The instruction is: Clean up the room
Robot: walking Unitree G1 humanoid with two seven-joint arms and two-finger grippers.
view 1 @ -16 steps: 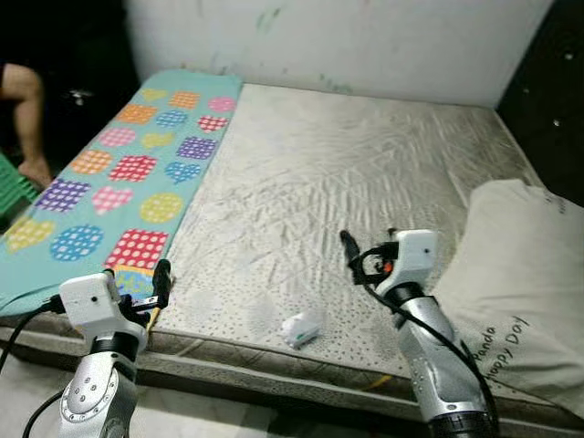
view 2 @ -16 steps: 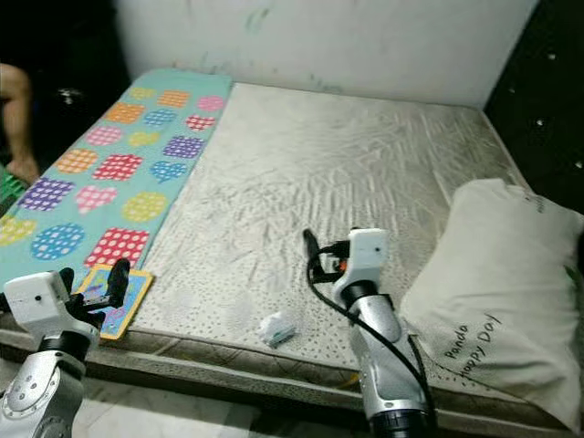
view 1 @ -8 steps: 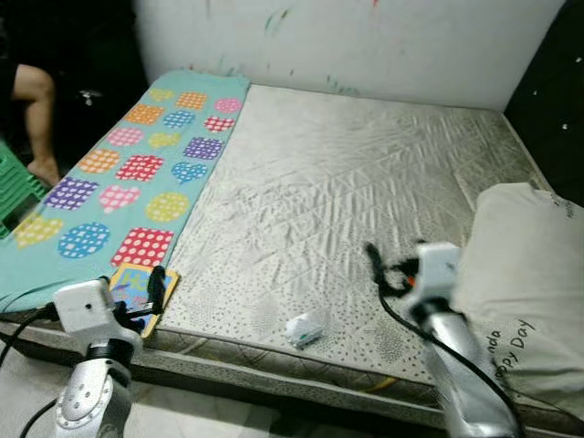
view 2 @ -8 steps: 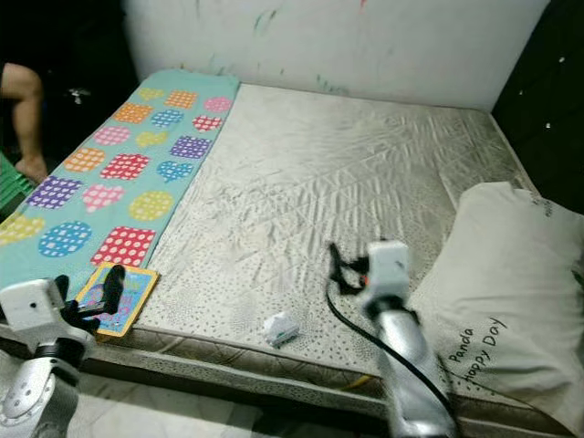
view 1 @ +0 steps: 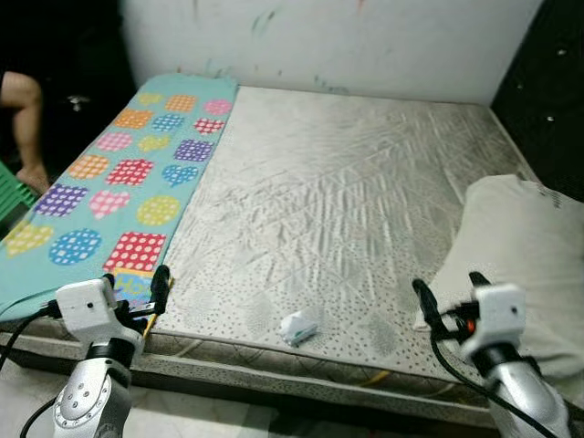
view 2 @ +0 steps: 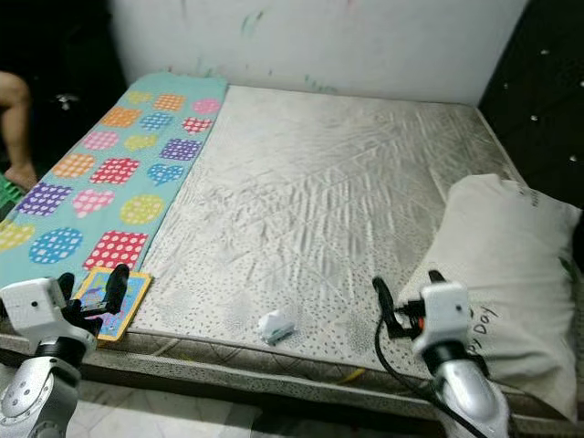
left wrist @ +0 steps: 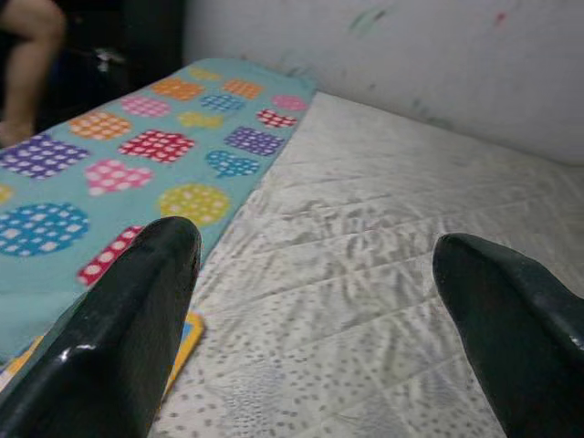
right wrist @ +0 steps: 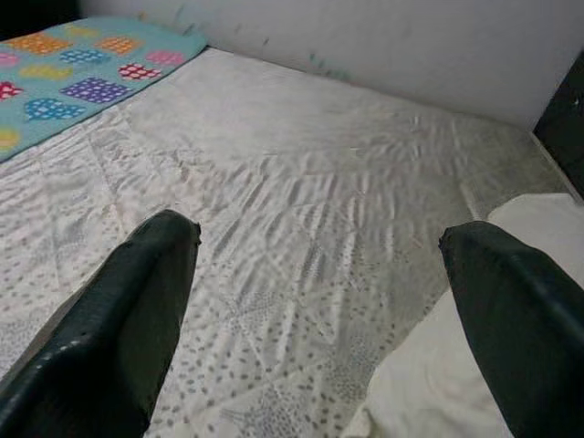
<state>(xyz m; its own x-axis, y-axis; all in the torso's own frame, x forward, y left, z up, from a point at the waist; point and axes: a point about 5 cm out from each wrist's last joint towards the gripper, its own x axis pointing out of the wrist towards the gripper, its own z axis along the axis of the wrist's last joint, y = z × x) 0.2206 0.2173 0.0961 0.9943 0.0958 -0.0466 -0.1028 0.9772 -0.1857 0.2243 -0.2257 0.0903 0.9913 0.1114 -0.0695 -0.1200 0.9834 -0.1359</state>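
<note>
A crumpled white scrap (view 1: 301, 327) lies on the grey mattress (view 1: 347, 182) near its front edge. A small colourful picture book (view 2: 111, 302) rests at the front left corner, against the teal patterned blanket (view 1: 128, 164). My left gripper (view 1: 137, 287) hovers open just above and in front of that book, with nothing between its fingers. My right gripper (view 1: 449, 297) is open and empty too, low at the front right beside the white pillow (view 1: 529, 255). The left wrist view looks past the open left gripper (left wrist: 319, 301) at blanket and mattress.
A person's leg (view 1: 27, 119) and a green object (view 1: 11, 196) are at the far left, beyond the blanket. A white wall (view 1: 347, 41) runs behind the bed and a dark padded panel (view 1: 547, 73) stands at the right. The mattress front edge (view 1: 274, 360) drops to the floor.
My right arm has drawn back from the middle of the mattress to the front right, beside the pillow. The left gripper holds its place. The camera shifted slightly.
</note>
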